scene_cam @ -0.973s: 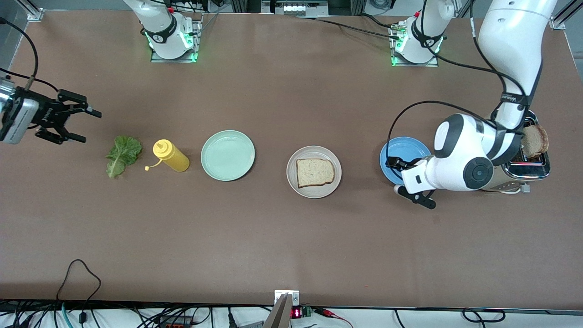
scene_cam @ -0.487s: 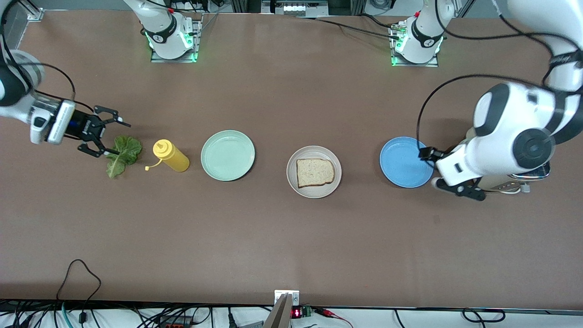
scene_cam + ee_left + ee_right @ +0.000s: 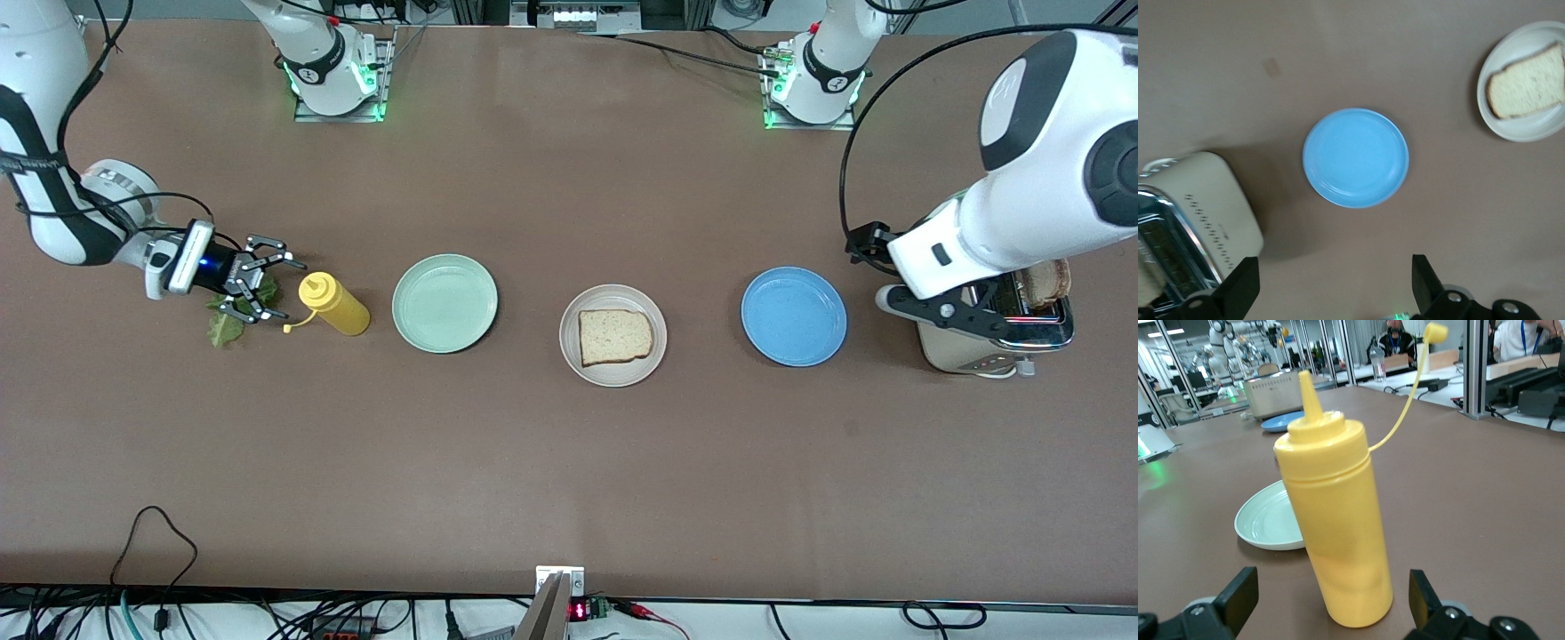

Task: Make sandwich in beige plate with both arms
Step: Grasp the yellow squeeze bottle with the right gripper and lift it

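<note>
the round beige plate (image 3: 613, 335) holds one light-brown bread slice (image 3: 614, 337) awaiting filling, so the right gripper (image 3: 265, 289), jaws wide, hangs over the ruffled green lettuce leaf (image 3: 224, 326) toward the right arm's end, while the left gripper (image 3: 925, 293), jaws wide, hangs by the cream toaster (image 3: 996, 336) toward the left arm's end.

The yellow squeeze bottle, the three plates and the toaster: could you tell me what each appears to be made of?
Yellow squeeze bottle: looks like soft matte plastic, opaque, with a thin flexible cap tether. Beige plate, mint-green plate and blue plate: smooth and uniformly coloured with a faint sheen, probably plastic or melamine, though glazed ceramic is possible. Toaster: cream body, likely painted metal or plastic, with a shiny chrome-like top.
</note>
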Robot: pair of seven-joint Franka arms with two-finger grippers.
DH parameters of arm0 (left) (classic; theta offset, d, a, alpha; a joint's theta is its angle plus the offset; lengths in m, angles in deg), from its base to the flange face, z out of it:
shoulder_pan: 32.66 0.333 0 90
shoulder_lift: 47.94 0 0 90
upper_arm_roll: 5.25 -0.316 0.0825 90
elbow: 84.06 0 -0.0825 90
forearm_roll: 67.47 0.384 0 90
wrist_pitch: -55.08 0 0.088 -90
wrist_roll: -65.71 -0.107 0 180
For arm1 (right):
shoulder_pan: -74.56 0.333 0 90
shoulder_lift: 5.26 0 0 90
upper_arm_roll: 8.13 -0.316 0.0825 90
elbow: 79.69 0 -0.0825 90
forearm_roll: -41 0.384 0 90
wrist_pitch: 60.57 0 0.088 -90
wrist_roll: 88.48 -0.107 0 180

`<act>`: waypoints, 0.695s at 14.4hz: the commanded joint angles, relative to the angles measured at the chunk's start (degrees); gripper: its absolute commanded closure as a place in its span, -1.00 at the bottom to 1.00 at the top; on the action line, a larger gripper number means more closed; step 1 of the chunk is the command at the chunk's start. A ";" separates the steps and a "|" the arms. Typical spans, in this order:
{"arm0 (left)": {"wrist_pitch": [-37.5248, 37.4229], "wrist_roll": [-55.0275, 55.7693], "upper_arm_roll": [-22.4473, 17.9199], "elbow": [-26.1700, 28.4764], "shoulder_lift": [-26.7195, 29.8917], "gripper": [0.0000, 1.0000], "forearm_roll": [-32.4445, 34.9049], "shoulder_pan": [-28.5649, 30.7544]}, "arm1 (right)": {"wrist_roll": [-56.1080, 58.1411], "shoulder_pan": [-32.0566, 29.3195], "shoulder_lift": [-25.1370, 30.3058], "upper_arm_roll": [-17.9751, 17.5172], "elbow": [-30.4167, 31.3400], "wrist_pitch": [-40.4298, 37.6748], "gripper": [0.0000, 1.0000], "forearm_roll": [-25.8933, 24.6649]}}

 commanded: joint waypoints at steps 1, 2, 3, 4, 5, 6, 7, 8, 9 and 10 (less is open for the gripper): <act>2.78 -0.71 -8.17 4.97 7.69 -1.00 -1.22 -4.34 | 4.22 -0.09 -3.11 -0.98 -1.49 -2.77 -1.00 3.20; 2.44 -0.72 -8.45 6.11 9.54 -1.00 -2.02 -4.17 | 6.32 0.70 -3.90 -0.98 -2.36 -3.57 -1.00 4.34; 2.87 -0.98 -8.45 7.34 10.87 -1.00 -1.94 -3.99 | 8.17 1.31 -5.21 -0.98 -3.94 -4.53 -1.00 4.70; 3.49 -0.98 -8.45 7.18 11.05 -1.00 -1.42 -3.99 | 8.88 2.02 -6.79 -0.98 -5.52 -5.50 -1.00 4.79; 3.67 -0.72 -8.45 7.18 11.49 -1.00 -1.15 -3.47 | 9.33 2.20 -7.94 -1.07 -6.41 -5.86 -1.00 4.88; 3.41 -0.98 -8.45 9.01 13.58 -1.00 -1.15 -1.81 | 9.94 2.46 -8.30 -1.07 -6.59 -5.95 -1.00 5.40; 4.19 -0.89 -8.45 12.85 16.13 -1.00 -1.93 -0.58 | 10.64 3.07 -8.39 -1.07 -6.59 -6.03 -1.00 6.54; 4.37 -0.72 -8.45 13.67 17.11 -1.00 -1.94 -0.30 | 11.34 3.51 -8.47 -1.07 -6.59 -6.03 -1.00 7.07; 4.20 -0.28 -8.11 13.51 17.29 -1.00 -1.85 -0.56 | 11.44 4.04 -9.00 -1.07 -6.59 -6.03 -1.00 7.77; 4.37 -0.19 -7.58 13.16 17.38 -1.00 -1.50 -1.00 | 11.70 4.48 -9.18 -1.07 -6.59 -6.03 -1.00 8.47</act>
